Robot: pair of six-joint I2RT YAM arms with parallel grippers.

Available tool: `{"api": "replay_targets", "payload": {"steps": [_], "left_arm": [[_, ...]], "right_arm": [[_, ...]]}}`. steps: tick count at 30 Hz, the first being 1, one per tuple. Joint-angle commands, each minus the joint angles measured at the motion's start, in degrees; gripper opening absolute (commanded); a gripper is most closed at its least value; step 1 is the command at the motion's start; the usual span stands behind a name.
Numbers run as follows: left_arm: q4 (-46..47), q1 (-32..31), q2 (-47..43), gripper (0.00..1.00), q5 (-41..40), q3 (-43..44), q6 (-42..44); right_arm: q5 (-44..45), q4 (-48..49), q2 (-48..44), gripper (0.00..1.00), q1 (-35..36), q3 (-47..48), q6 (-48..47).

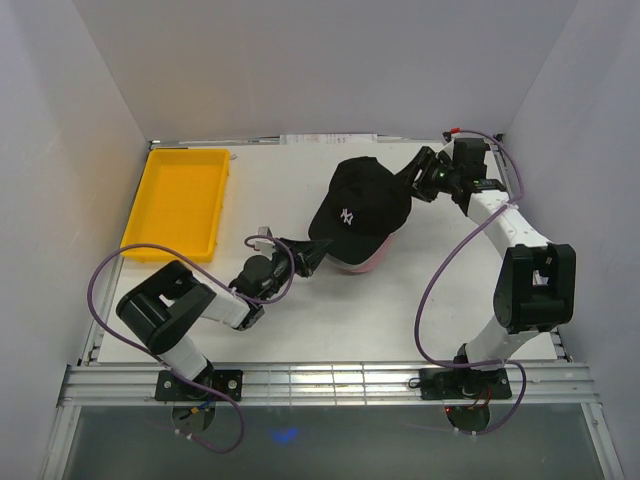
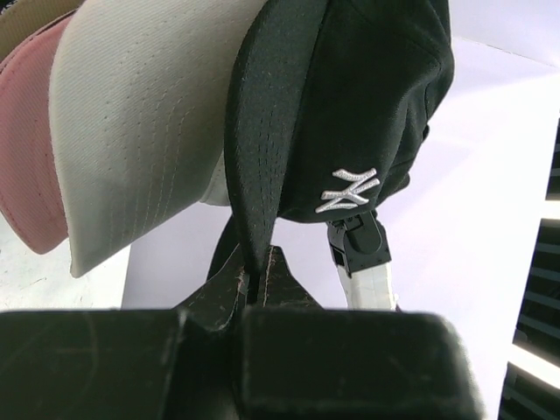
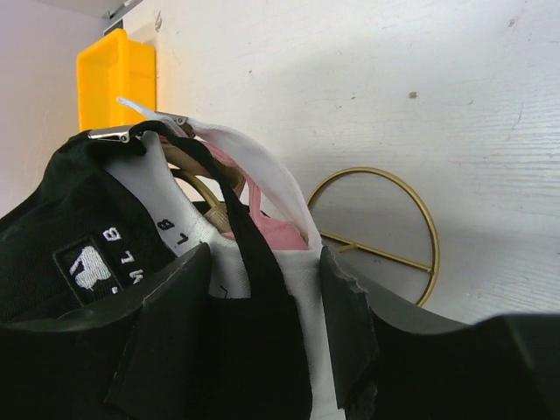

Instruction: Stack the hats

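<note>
The black hat (image 1: 355, 205) with a white logo sits on top of the stacked hats in the middle of the table, and a pink brim (image 1: 372, 262) peeks out beneath it. My left gripper (image 1: 314, 252) is shut on the black brim's edge (image 2: 254, 175). In the left wrist view my left gripper (image 2: 260, 267) pinches that brim, with the white brim (image 2: 131, 140), the pink brim (image 2: 26, 157) and a sliver of tan (image 2: 26, 22) beside it. My right gripper (image 1: 412, 178) is at the hats' back. In the right wrist view my right gripper (image 3: 262, 254) stands open around the black strap (image 3: 249, 254) and the white fabric (image 3: 302, 289).
A gold wire stand's ring base (image 3: 426, 229) lies on the table under the hats. A yellow tray (image 1: 180, 200) stands at the back left and also shows in the right wrist view (image 3: 114, 74). White walls close in the table on three sides.
</note>
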Motion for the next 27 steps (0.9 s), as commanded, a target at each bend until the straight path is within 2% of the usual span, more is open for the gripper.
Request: {"api": "replay_targets", "payload": {"steps": [1, 6, 13, 19, 27], "left_arm": [[-12.9, 0.0, 1.7, 0.00, 0.7, 0.9, 0.7], [-14.7, 0.0, 2.0, 0.00, 0.7, 1.0, 0.2], [-19.5, 0.1, 3.4, 0.00, 0.9, 1.7, 0.2], [-23.6, 0.1, 3.9, 0.00, 0.9, 1.3, -0.1], [-29.6, 0.1, 6.6, 0.00, 3.6, 2.0, -0.1]], "right_arm": [[2.0, -3.2, -1.2, 0.57, 0.3, -4.4, -1.8], [3.6, -3.9, -1.5, 0.51, 0.3, -7.3, -2.1], [5.3, -4.4, -1.4, 0.36, 0.4, -10.7, -1.8], [6.2, -4.6, -0.6, 0.27, 0.4, -11.8, -1.8], [7.0, -4.8, -0.1, 0.25, 0.7, -12.6, -1.9]]}}
